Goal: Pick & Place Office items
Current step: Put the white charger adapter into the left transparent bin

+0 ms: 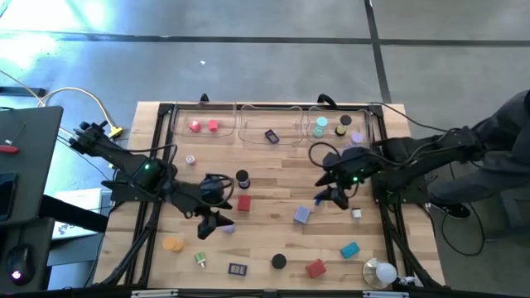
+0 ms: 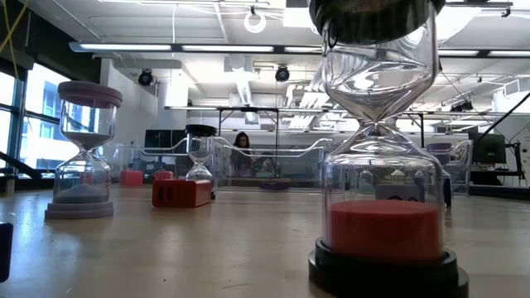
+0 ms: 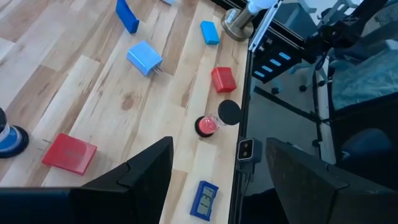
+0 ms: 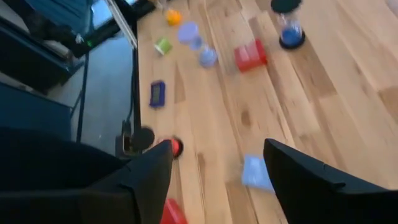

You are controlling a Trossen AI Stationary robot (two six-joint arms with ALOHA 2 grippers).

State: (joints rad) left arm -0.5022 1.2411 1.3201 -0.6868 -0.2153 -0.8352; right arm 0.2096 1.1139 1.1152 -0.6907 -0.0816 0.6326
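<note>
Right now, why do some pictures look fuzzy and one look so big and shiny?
Right wrist view: smeared by motion blur, the pale blue block is fuzzy. Low view: the red-sand glass hourglass stands close to the lens, so it looms, ceiling lights glinting on it. High view: even light, soft shadows.

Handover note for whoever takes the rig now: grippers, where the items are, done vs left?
Left gripper: open, empty, over the table's left-centre.
Right gripper: open, empty, right of centre near the lavender block.
Done: a few pieces already sit in the clear trays at the far edge, among them two pink pieces and some hourglasses.
Left: most items are loose on the table, including the red block, teal block, red-sand hourglass and orange cap.
</note>
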